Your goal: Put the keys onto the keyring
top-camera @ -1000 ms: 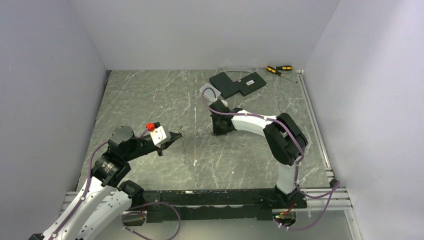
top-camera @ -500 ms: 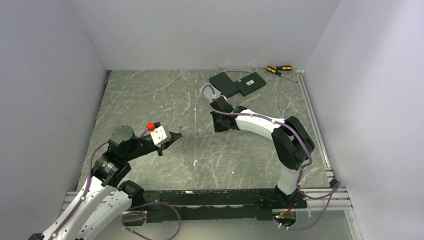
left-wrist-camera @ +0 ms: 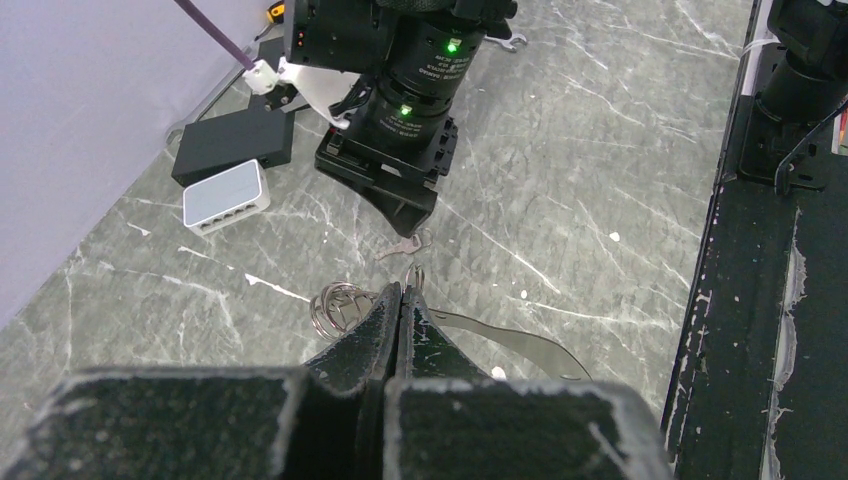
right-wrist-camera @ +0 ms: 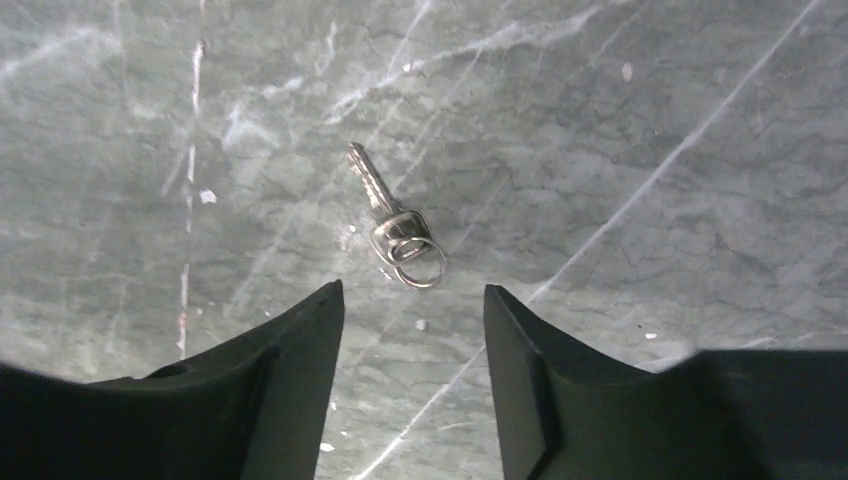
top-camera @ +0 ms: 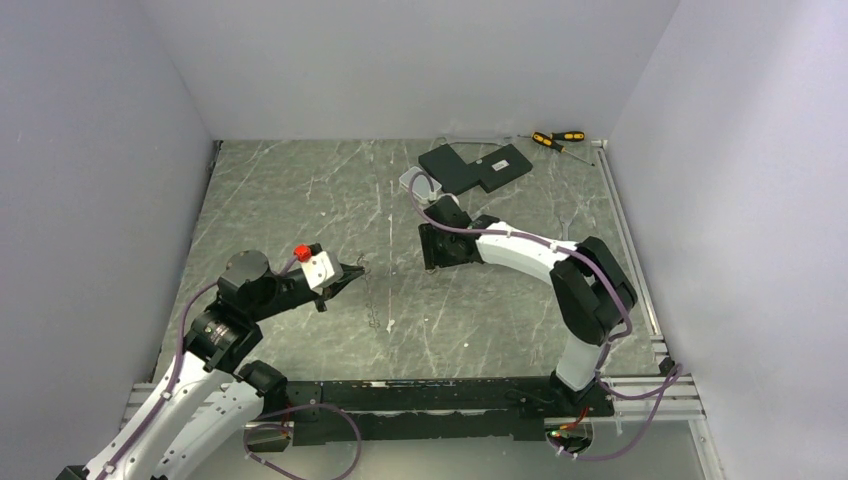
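Observation:
My left gripper (left-wrist-camera: 405, 291) is shut, pinching the keyring's wire at its tips. The thin silvery keyring (left-wrist-camera: 500, 338) curves off to the right of the fingers, and a coil of small rings (left-wrist-camera: 337, 305) hangs at their left. From above, the keyring (top-camera: 373, 298) trails from the left gripper (top-camera: 358, 269) over the table. One of the keys (right-wrist-camera: 377, 187), with a small ring (right-wrist-camera: 418, 258) on its head, lies flat on the marble. My right gripper (right-wrist-camera: 412, 295) hovers open just short of it, touching nothing. The same key (left-wrist-camera: 401, 245) lies under the right gripper (top-camera: 437, 262).
A small white box (left-wrist-camera: 226, 195) and a black box (left-wrist-camera: 234, 146) sit beyond the right wrist. Flat black devices (top-camera: 476, 166) and two screwdrivers (top-camera: 557, 138) lie at the far edge. A black rail (top-camera: 430, 395) runs along the near edge.
The right gripper has opened and its wrist has shifted slightly toward the far side. The left arm and the keyring have not moved.

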Robot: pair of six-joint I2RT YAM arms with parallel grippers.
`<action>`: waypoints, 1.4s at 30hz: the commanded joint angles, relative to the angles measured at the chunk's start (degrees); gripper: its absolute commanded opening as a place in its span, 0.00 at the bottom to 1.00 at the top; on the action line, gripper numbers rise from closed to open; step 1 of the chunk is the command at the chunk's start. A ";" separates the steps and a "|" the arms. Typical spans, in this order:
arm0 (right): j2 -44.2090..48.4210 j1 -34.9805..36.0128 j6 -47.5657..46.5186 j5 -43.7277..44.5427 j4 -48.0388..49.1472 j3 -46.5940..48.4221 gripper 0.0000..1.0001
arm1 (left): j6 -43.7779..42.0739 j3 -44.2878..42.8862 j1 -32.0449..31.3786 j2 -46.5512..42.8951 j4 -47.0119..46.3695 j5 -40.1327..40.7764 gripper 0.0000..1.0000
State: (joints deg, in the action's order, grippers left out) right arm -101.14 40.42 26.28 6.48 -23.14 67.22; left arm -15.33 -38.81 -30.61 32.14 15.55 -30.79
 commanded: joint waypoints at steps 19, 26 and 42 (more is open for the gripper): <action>-8.34 1.26 1.81 2.24 -7.49 5.97 0.42 | -0.92 -0.30 -0.05 -0.66 -2.36 -1.64 0.00; -11.37 2.75 1.43 4.68 -9.21 7.10 0.24 | -0.78 -0.22 -0.06 -1.14 -2.44 -1.57 0.00; -6.62 2.76 -4.28 6.59 -5.80 4.52 0.00 | -0.79 -0.23 -0.05 -0.52 -2.37 -1.58 0.00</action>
State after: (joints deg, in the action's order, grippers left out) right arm -110.67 43.33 25.71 11.57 -29.54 73.65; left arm -15.33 -38.81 -30.61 31.70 15.55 -31.20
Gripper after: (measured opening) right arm 0.024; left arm 0.009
